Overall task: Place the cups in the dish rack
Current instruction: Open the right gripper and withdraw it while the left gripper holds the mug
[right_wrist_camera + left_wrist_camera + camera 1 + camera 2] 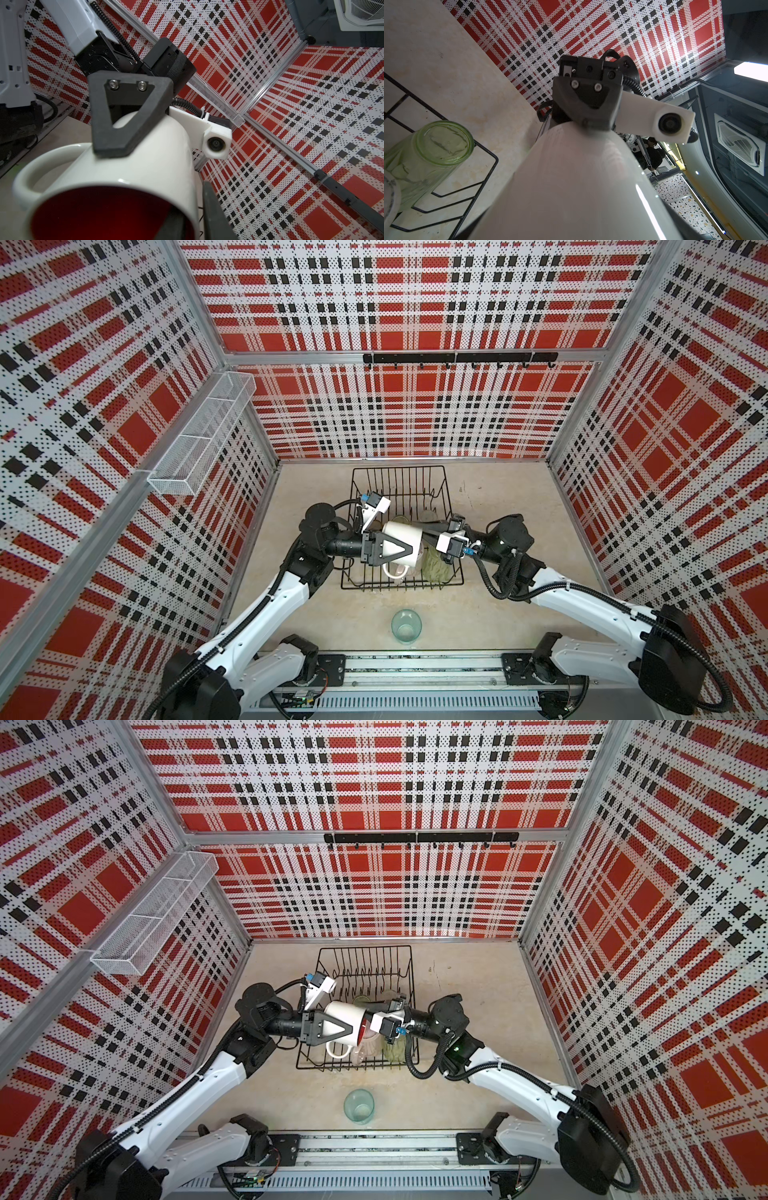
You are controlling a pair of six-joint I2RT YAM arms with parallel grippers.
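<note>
1. The white mug (405,533) hangs on its side in the air over the near half of the dish rack (397,468). Its red inside faces the right arm, its base faces the left arm, and its handle points toward the near side.
2. The left pincer (405,551) comes in from the base end, spread wide across the mug's body. In the right wrist view one finger (116,133) lies flat on the white wall, so this pincer has hold of the mug.
3. The right pincer (426,536) meets the mug at its mouth, jaws narrow and set either side of the rim. A thin gap shows beside the outer finger, and I cannot tell whether it grips.
4. Below the mug, inside the rack, sits a pale pink mug (368,1048). Beside it a clear green tumbler (427,153) leans base up in the near right corner.
5. Two more tumblers stand deeper in the rack, mostly hidden behind the mug.
6. A clear blue-green tumbler (406,626) stands upright on the desk (507,489), in front of the rack and apart from it.
</note>
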